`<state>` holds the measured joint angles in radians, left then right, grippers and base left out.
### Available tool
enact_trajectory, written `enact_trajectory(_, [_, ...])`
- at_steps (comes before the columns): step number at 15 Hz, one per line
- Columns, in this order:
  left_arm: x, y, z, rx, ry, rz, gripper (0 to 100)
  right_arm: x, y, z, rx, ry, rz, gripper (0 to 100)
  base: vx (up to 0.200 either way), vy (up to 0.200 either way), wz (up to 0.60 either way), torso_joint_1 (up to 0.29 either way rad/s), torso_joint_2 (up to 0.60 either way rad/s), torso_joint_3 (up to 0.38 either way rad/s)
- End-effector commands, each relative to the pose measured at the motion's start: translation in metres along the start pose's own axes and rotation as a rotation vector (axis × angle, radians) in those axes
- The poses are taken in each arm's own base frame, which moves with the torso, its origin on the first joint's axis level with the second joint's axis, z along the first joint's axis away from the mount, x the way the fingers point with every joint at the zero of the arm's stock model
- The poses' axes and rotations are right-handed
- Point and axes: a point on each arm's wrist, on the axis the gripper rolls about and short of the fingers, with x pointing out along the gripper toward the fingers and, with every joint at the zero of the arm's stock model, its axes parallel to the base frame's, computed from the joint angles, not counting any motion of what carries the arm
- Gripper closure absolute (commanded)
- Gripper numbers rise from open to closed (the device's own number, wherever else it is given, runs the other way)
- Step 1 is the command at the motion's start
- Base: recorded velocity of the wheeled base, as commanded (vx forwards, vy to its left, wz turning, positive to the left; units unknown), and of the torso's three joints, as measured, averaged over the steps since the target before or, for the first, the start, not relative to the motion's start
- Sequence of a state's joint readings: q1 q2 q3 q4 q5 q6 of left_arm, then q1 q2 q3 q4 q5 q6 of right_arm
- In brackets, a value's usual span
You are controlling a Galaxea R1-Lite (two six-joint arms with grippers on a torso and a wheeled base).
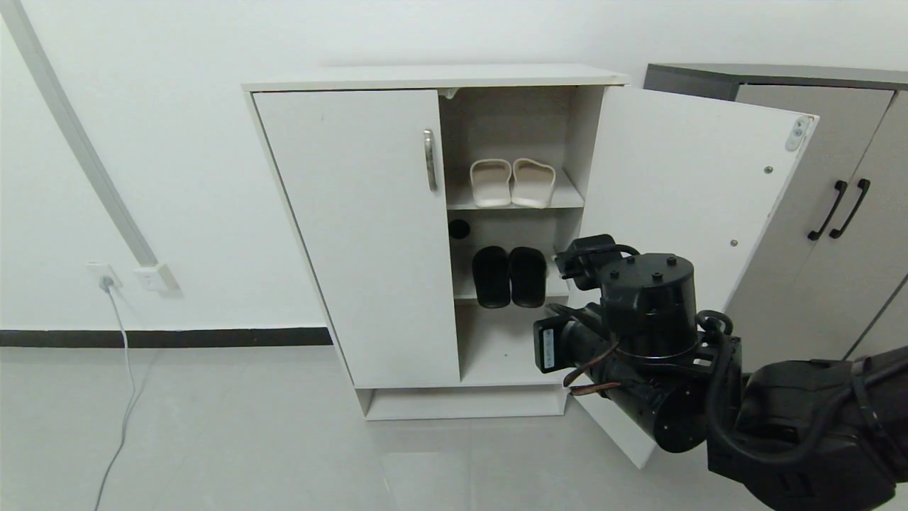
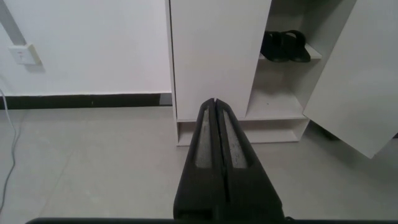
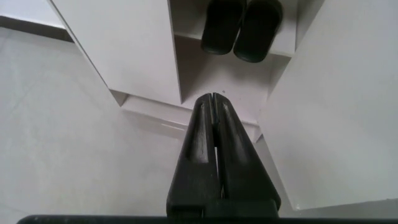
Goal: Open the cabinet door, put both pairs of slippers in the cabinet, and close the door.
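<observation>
both hands clenched, holding nothing: left hand back over the floor, right hand low beside the open door. inside the cabinet, black slippers on the middle shelf, white slippers on the one above. so i'd say only closing is left: right hand needs to get behind the door and push it shut.

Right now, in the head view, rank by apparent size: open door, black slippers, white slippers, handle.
1. Open door, by far the largest.
2. Black slippers and white slippers: the pairs look about alike, so they are not ranked.
3. Handle, the smallest.
</observation>
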<state>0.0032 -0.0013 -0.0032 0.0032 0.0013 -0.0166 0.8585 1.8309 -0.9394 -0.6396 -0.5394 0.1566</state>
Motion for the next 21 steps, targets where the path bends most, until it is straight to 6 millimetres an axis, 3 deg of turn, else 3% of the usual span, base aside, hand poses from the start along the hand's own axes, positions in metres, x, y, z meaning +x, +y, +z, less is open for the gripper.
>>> enact_trajectory(1, [0.0001, 0.0, 0.0, 0.0, 0.001, 0.0, 100, 0.0011, 0.0006, -0.0018, -0.003, 0.005, -0.001, 100, 0.0, 0.0, 0.0, 0.0, 0.0, 0.0])
enact_trajectory(6, [0.0001, 0.0, 0.0, 0.001, 0.001, 0.0, 100, 0.0022, -0.0007, -0.0021, -0.003, 0.006, -0.006, 100, 0.0, 0.0, 0.0, -0.001, -0.03, -0.031])
enact_trajectory(13, [0.0001, 0.0, 0.0, 0.001, 0.001, 0.0, 100, 0.0027, -0.0016, -0.0019, -0.002, 0.006, -0.009, 100, 0.0, 0.0, 0.0, 0.024, -0.38, -0.352])
enact_trajectory(21, [0.0001, 0.0, 0.0, 0.001, 0.001, 0.0, 100, 0.0026, -0.0017, -0.0023, -0.003, 0.007, -0.01, 100, 0.0, 0.0, 0.0, 0.129, -0.47, -0.341])
